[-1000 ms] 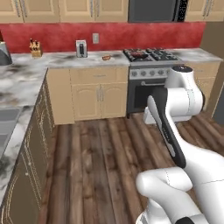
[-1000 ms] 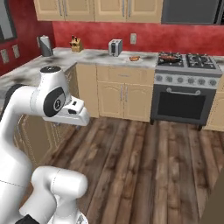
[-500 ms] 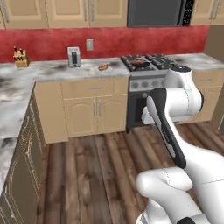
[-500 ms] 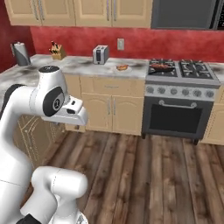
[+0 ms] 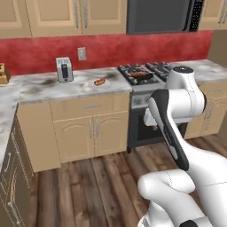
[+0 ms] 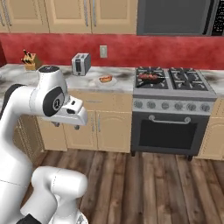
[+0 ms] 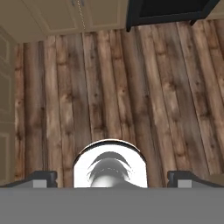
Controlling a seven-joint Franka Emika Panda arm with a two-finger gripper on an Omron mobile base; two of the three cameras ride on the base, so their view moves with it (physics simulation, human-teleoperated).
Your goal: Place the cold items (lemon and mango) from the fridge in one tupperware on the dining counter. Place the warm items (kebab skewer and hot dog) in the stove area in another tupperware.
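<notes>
my claw (image 7: 112, 177) points down at the brown plank floor (image 7: 131, 87), its dark tips spread wide at the bottom corners of the hand view with nothing between them. the small reddish hot dog (image 6: 105, 79) lies on the grey marbled table (image 6: 113, 81) in the upper middle of the right base view, left of the black stove (image 6: 173, 78), where something reddish, likely the kebab skewer, sits on the near-left burner. both lie ahead of and below my claw; the hot dog's long axis seems to run left-right, so i judge i must reach forward and down.

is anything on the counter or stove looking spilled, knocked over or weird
Nothing stands out. The toaster stands upright by the wall, the hot dog lies on the counter, and a pan with food sits squarely on the stove.
</notes>
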